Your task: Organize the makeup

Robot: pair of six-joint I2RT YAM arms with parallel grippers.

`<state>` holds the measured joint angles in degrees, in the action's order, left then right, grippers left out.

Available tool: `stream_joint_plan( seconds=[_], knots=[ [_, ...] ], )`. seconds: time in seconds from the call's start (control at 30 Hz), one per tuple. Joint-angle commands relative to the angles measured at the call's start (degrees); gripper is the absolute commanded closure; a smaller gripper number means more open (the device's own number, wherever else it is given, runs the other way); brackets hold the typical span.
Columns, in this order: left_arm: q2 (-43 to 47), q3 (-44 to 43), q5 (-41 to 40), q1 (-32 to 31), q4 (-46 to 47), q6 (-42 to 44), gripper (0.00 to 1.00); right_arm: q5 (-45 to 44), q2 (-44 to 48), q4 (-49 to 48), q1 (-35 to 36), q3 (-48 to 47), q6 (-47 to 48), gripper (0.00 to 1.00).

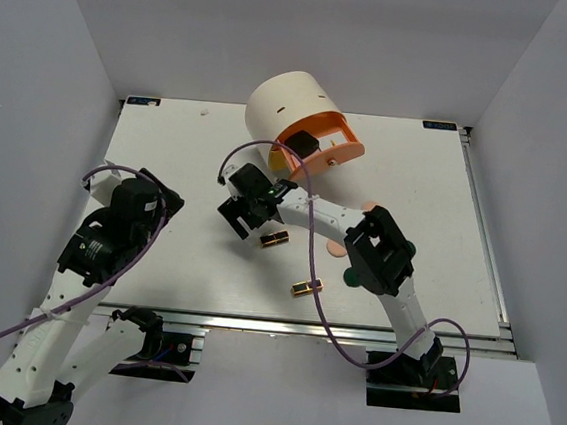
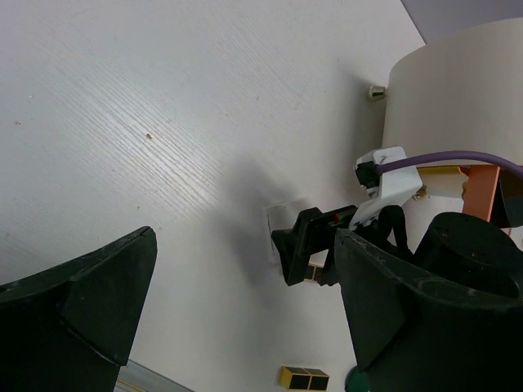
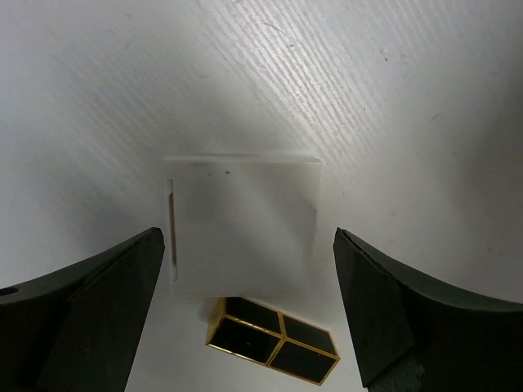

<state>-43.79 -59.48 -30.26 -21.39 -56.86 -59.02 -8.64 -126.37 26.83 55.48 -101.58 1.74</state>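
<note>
A thin white square card (image 3: 241, 224) lies flat on the table, between and just below the open fingers of my right gripper (image 3: 248, 245), which hovers over it without touching it. A black-and-gold palette (image 3: 274, 339) lies right beside the card; it also shows in the top view (image 1: 276, 239). A second palette (image 1: 304, 288) lies nearer the front. Peach discs (image 1: 336, 246) and green discs (image 1: 353, 277) lie by my right arm. My right gripper (image 1: 243, 214) is at mid-table. My left gripper (image 1: 160, 196) is open and empty, well left of everything.
The big cream cylinder (image 1: 294, 108) with an orange drawer (image 1: 320, 146) pulled open stands at the back, just behind my right gripper. In the left wrist view, the cylinder (image 2: 458, 98), the card (image 2: 282, 220) and a palette (image 2: 304, 378) show.
</note>
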Motion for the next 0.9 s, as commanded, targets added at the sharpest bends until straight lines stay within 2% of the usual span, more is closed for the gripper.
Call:
stream_joint_plan(
  seconds=[0.0, 0.6, 0.67, 0.87],
  knots=[
    [0.5, 0.9, -1.0, -0.1, -0.3, -1.1, 0.02, 2.0, -0.5, -1.2, -1.3, -1.3, 1.0, 0.11],
    [0.2, 2.4, -0.9, -0.1, 0.5, -0.7, 0.02, 13.9, -2.0, 1.8, -1.6, -1.0, 2.2, 0.11],
    [0.3, 2.4, -0.9, 0.0, 0.6, -0.8, 0.02, 13.8, -2.1, 1.7, -1.6, -0.6, 2.1, 0.11],
    [-0.1, 2.9, -0.9, -0.1, 0.9, -0.7, 0.02, 6.3, -2.8, 0.2, -1.3, 0.9, 2.9, 0.11]
  ],
)
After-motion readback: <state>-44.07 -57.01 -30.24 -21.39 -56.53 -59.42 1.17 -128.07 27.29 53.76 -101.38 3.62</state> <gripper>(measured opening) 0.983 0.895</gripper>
